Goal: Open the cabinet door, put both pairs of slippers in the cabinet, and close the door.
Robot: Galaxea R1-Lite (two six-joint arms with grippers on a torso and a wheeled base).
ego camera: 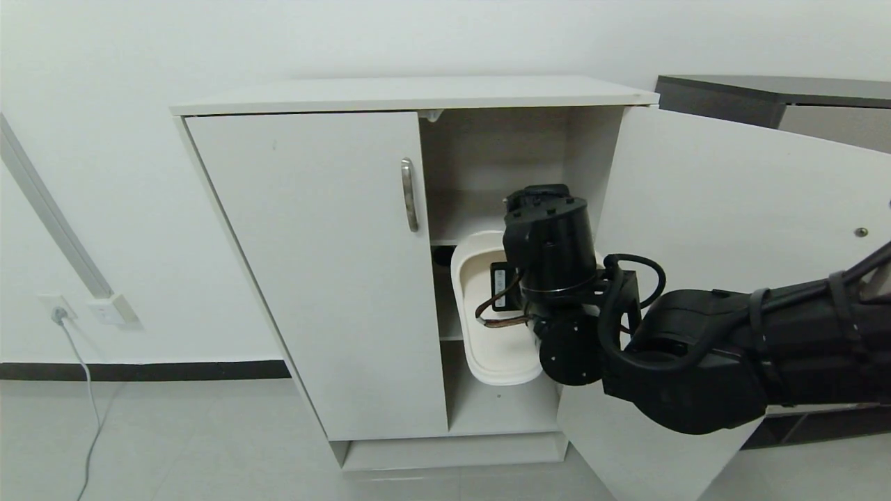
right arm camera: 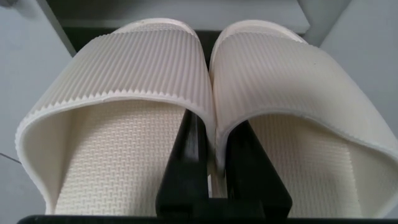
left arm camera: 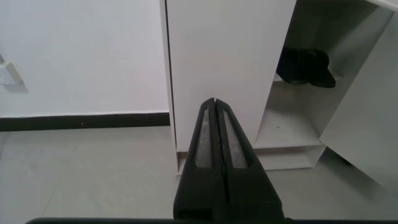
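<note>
Illumination is bright and diffuse, and it comes from above. The wall (ego camera: 104,104) and the cabinet (ego camera: 313,278) front are evenly lit, without glare. The cabinet interior is shaded, darkest beneath the shelves. The handle (ego camera: 409,195) carries a narrow highlight. In the left wrist view, the black slippers (left arm camera: 306,67) on the shelf read as a dark mass with little detail. The left gripper (left arm camera: 215,102) shows pale reflections along its flat faces. The cream slippers (right arm camera: 124,81) are softly lit, and shadow pools beneath their straps.

The right arm (ego camera: 696,362) hides most of the cream slippers (ego camera: 498,356).
</note>
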